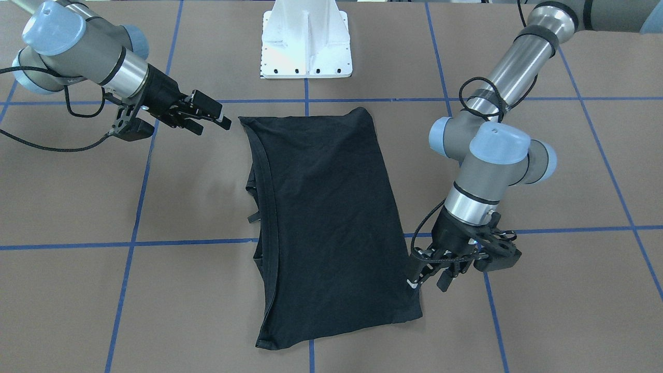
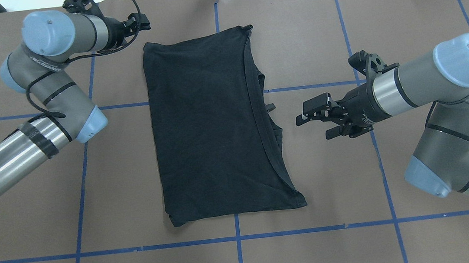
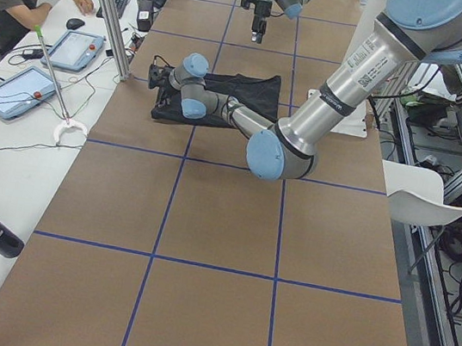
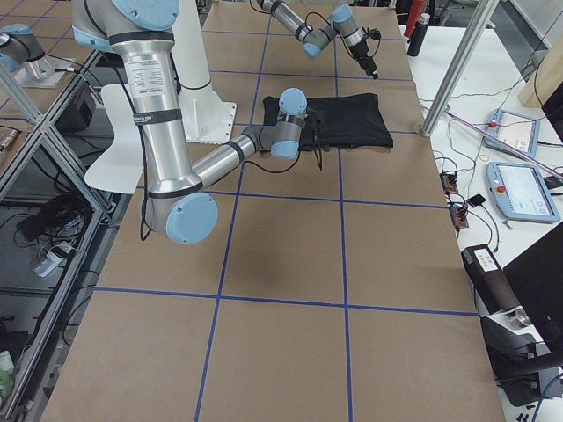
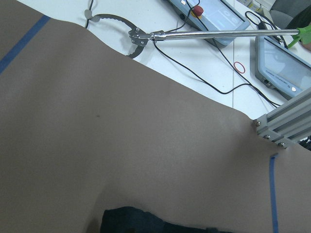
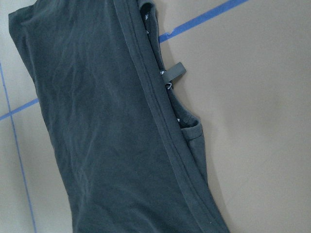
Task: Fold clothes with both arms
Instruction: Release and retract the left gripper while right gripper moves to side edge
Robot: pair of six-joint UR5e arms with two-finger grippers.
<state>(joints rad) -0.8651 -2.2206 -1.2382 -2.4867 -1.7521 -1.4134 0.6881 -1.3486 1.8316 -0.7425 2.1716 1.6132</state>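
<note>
Black T-shirt (image 2: 207,125) folded flat, plain side up, on the brown table (image 2: 335,182), between the two sets of fingers. Right gripper (image 2: 313,126) spread apart and empty, a little way off the layered hem edge; left gripper (image 2: 141,23) likewise parted, right at the shirt's far corner, cannot tell whether touching. Beyond the left fingers, past the table's edge: aluminium post (image 5: 286,119), grabber stick (image 5: 209,35) and tablet (image 5: 284,68) on a white bench.

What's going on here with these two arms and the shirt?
A two-armed robot is folding a black T-shirt. It lies folded on the table, and neither arm holds it. The left end effector is open by one corner; the right end effector is open beside the opposite long edge, clear of the cloth.
</note>
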